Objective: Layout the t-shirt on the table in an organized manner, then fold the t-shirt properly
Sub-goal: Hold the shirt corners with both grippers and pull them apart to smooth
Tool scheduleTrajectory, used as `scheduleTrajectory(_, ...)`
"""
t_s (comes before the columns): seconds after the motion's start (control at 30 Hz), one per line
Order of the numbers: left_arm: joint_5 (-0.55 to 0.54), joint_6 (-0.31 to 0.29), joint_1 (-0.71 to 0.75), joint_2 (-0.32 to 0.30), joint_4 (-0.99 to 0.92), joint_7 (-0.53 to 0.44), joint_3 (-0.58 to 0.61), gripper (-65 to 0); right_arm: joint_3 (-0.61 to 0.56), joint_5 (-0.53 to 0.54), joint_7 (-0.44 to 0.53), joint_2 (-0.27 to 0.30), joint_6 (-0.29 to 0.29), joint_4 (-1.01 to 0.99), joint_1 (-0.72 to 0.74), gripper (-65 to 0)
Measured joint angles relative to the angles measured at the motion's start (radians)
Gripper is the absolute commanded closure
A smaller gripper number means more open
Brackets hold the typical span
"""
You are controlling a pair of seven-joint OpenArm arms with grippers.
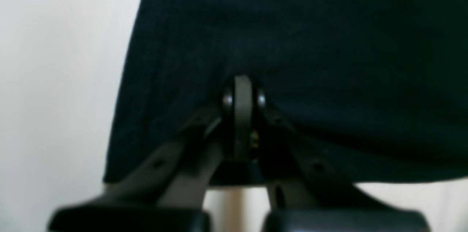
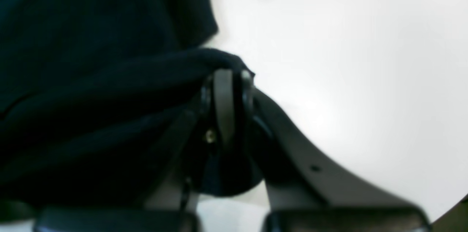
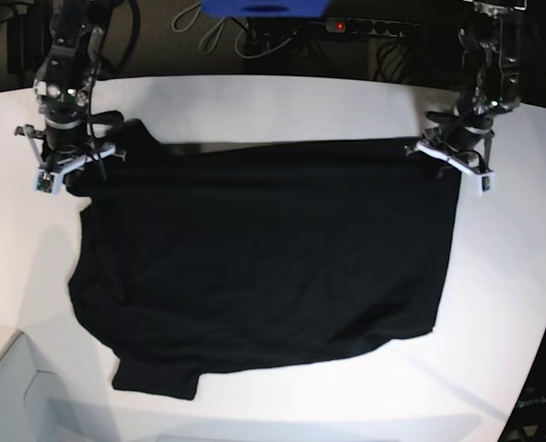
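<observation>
Two sets of fingers, both clamped on the t-shirt (image 3: 263, 258): my left fingers (image 1: 243, 93) pinch its far hem, my right fingers (image 2: 226, 78) hold a bunched fold at the opposite far corner. The shirt lies spread across the middle of the worktop (image 3: 282, 106), near edge still rumpled, one sleeve sticking out toward the worktop's front. Risk: an uneven pull would skew the cloth; a thin pinch could slip and drop a corner.
</observation>
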Motion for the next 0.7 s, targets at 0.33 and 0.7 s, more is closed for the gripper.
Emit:
scheduleTrajectory(0.33, 0.000, 0.003, 0.014, 0.003, 0.015, 0.013, -0.017, -0.1, -0.002, 0.000, -0.016, -0.010, 0.000, -0.009, -0.111, 0.0)
scheduleTrajectory(0.7, 0.000, 0.000, 0.012, 0.000, 0.019, 0.023, -0.018, -0.1, -0.047, -0.002, -0.076, -0.005, 0.180, 0.013, -0.138, -14.7)
